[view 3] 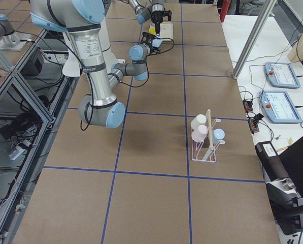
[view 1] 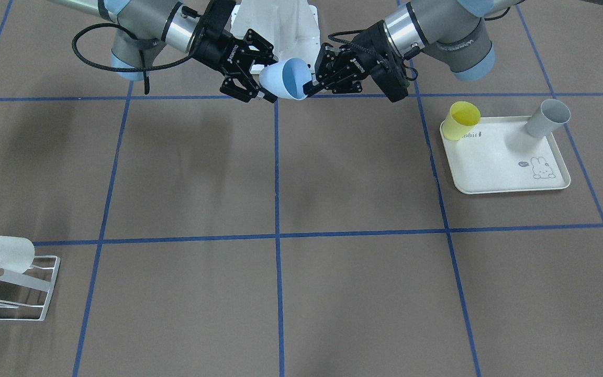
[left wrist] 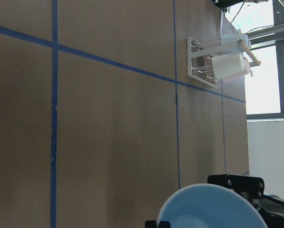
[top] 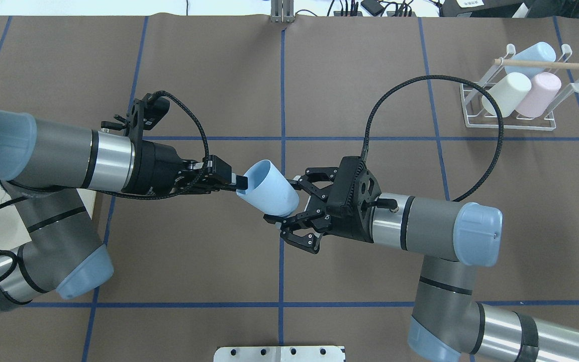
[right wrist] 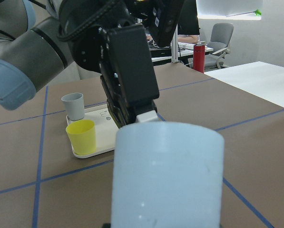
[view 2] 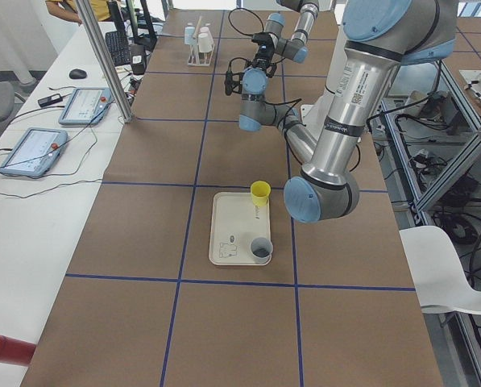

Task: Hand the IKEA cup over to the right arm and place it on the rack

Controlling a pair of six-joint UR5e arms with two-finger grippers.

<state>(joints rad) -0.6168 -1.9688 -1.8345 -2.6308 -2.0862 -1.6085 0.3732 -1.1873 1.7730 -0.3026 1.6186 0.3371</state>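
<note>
Seen from overhead, a light-blue cup (top: 268,188) is held in the air above the middle of the brown table (top: 370,75). It is tilted on its side with its open mouth turned toward 10 o'clock. Its rim is pinched by the left gripper (top: 239,181), which reaches in from 9 o'clock, its jaws closed on the cup wall. The right gripper (top: 283,200) comes in from 4 o'clock on the right arm (top: 435,226), above which a thick black cable (top: 432,77) is looped. Its jaws are spread wide on either side of the cup's closed base; whether they touch it cannot be told. The white wire rack (top: 508,125) is set at 2 o'clock, well apart from both grippers. A wooden rod (top: 546,64) lies across its top, and a pale-blue cup (top: 533,53), a white cup (top: 508,93) and a pink cup (top: 538,93) lie in it. In the front-facing view, a cream tray (view 1: 490,167) is seen with a yellow cup (view 1: 462,120) and a grey cup (view 1: 547,118) on it.
</note>
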